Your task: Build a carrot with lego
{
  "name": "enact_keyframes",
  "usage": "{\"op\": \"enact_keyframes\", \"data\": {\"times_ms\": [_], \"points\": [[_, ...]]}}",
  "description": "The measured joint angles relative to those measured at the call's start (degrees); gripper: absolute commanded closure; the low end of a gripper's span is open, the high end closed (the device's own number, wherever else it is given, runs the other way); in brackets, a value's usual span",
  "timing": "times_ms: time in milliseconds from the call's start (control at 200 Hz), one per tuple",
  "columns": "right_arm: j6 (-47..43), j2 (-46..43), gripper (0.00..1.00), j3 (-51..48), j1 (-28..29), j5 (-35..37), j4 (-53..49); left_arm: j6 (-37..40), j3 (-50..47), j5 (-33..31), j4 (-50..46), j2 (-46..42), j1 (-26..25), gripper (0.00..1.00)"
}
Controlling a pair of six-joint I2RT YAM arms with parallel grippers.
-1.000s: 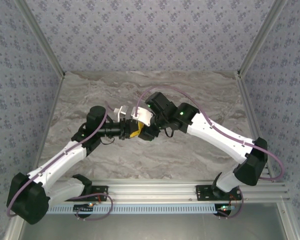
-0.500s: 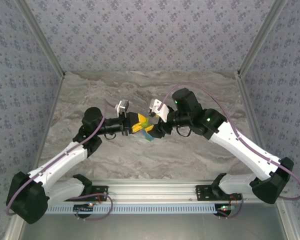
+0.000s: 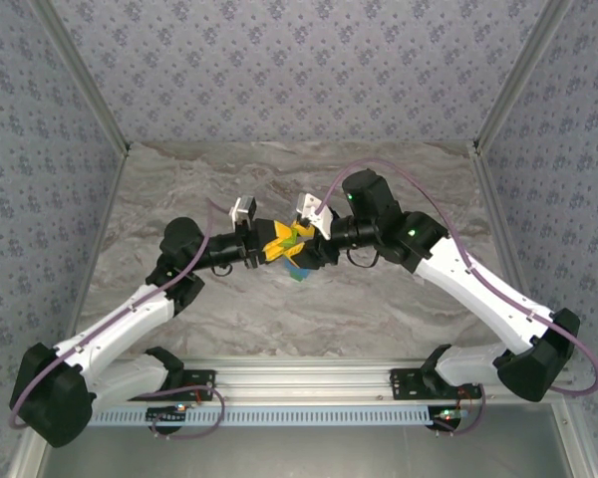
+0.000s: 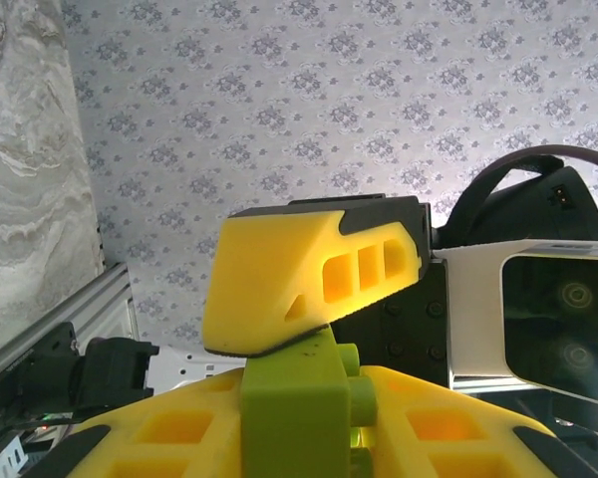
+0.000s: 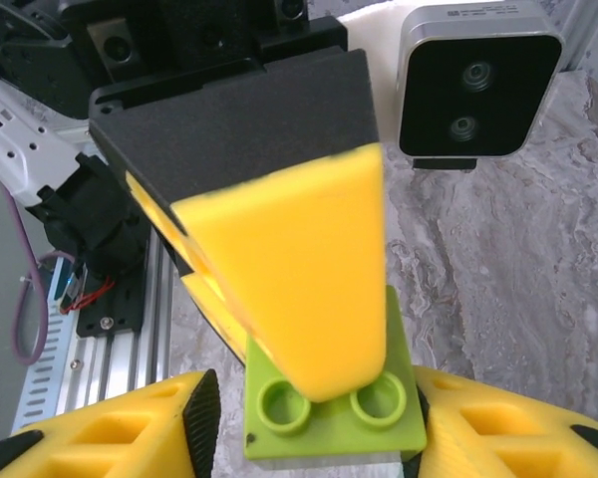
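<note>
Left end effector [image 3: 274, 245] clenched on lime brick [image 4: 294, 413], right end effector [image 3: 301, 244] touching it mid-air, can't tell if gripping

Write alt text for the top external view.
The left gripper and right gripper meet tip to tip over the middle of a marble table, a lime-green lego brick between them. A blue-green piece shows just below in the picture.
</note>
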Motion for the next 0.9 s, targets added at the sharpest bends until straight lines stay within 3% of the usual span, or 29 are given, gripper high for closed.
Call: {"op": "enact_keyframes", "data": {"times_ms": [435,625,899], "points": [[0.2,0.0,0.39,0.8,0.1,-0.1,0.3,-0.8,-0.1,-0.4,0.4,0.0,-0.3,0.68],[0.2,0.0,0.47,2.1,0.0,-0.2,0.3,-0.8,-0.7,-0.5,0.3,0.0,-0.3,0.68],[0.0,0.8,0.46,3.0,-0.1,-0.9,0.2,-0.8,-0.7,-0.6,0.4,0.0,-0.3,0.68]]}}
